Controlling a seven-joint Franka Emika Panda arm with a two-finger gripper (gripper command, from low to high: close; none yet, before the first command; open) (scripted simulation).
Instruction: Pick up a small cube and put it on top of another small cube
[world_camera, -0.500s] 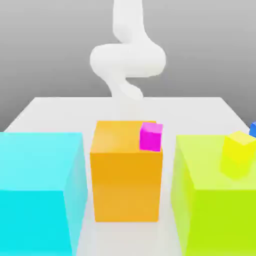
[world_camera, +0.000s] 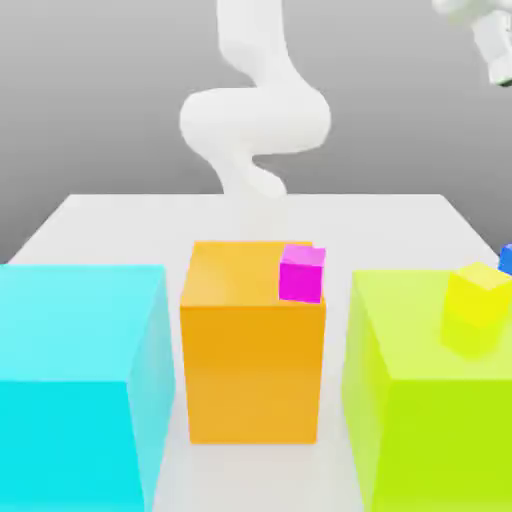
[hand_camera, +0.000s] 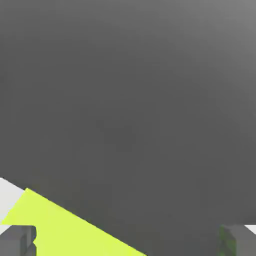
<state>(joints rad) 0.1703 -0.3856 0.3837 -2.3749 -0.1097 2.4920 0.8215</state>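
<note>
The gripper (hand_camera: 128, 240) hangs empty with jaws spread wide, high above the lime block (hand_camera: 65, 230); the blue cube (world_camera: 507, 258) peeks in at the exterior view's right edge; such cubes look light, rigid, smooth, best pinched across opposite flat faces.

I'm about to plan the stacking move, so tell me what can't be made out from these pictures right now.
- Small blue cube: exterior view, cut off by the right edge; just a sliver shows.
- Gripper: hand view, fingertips clipped at the corners, standing wide apart with nothing between them.
- Lime block: hand view, cut off by the frame edge.
- Table: exterior view, its surface behind the cyan block, orange block and lime block is hidden.
</note>
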